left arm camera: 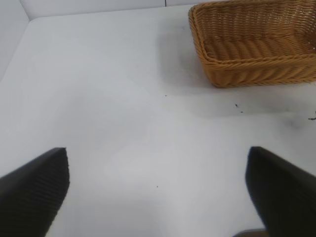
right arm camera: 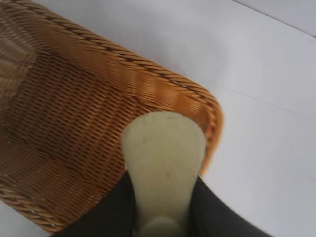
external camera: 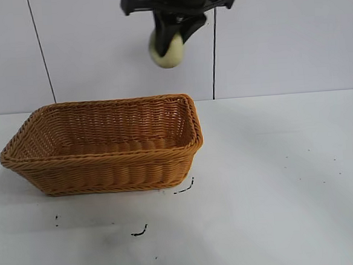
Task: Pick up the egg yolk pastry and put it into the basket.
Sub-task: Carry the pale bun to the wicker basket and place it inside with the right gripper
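My right gripper [external camera: 171,43] hangs high above the back right corner of the basket [external camera: 105,146], shut on the egg yolk pastry [external camera: 166,50], a pale yellow-cream lump. In the right wrist view the egg yolk pastry [right arm camera: 164,163] sits squeezed between the two dark fingers [right arm camera: 111,210], with the orange-brown woven basket [right arm camera: 74,123] below it and its corner rim just under the lump. The basket holds nothing that I can see. In the left wrist view my left gripper [left arm camera: 158,192] stands open over bare table, far from the basket [left arm camera: 252,49].
The white table [external camera: 277,180] carries a few small dark marks [external camera: 139,232] in front of the basket. A white wall with dark vertical seams stands behind. Open tabletop lies to the right of the basket.
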